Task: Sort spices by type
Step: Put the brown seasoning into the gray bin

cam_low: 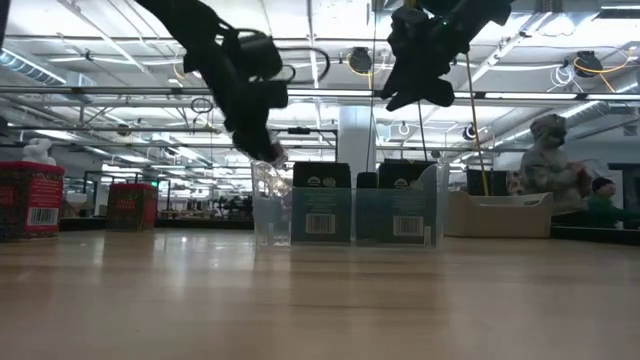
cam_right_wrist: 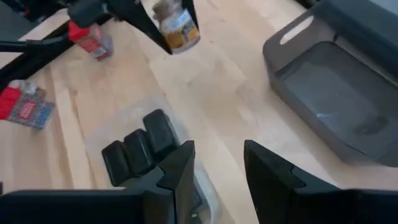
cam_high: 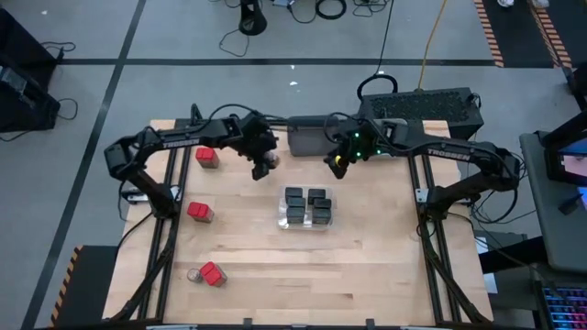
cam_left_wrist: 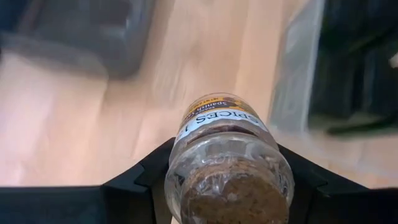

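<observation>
The left pincer (cam_high: 264,165) hung above the far desk (cam_high: 248,247), clamped on a tan-lidded jar (cam_high: 260,168). Right of it, the right pincer (cam_high: 337,165) hovered with fingers parted, holding nothing. Black boxes (cam_high: 307,206) sat in the clear bin (cam_high: 307,225) mid-desk; red-topped boxes (cam_high: 200,213) lay left.

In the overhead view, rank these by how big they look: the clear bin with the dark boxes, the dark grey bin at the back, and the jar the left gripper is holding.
1. Dark grey bin and clear bin: similar in size; the arms hide part of the grey one, so no ranking between them.
2. Jar, held off the table in the left gripper: clearly smallest, though nearer the camera.
</observation>
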